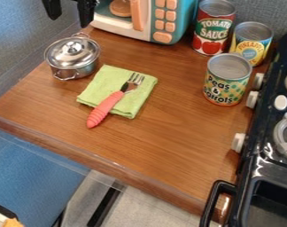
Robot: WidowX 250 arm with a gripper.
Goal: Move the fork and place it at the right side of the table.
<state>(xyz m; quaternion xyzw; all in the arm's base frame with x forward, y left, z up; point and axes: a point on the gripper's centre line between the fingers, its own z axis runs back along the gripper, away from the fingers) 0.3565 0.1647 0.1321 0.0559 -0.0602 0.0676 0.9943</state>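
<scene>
Gripper point(69, 9) hangs up at the top left of the view, near the one pot, and its two fingers are spread pretty wide. Just one fork point(113, 101) here, pinkish-red handle, lying diagonally across a single green cloth point(134, 103) left of the middle of the table point(164, 142), tines toward the back and the handle end poking past the cloth's front edge. One small metal pot point(73, 57) with its lid on sits behind and left of the cloth, and one toy microwave point(122, 24) is at the back. I count three cans: red point(214, 27) and yellow point(252, 41) side by side, green-and-yellow point(228, 82) in front. Black stove point(263, 170) on the right, one dark handle point(211, 203) at its front.
</scene>
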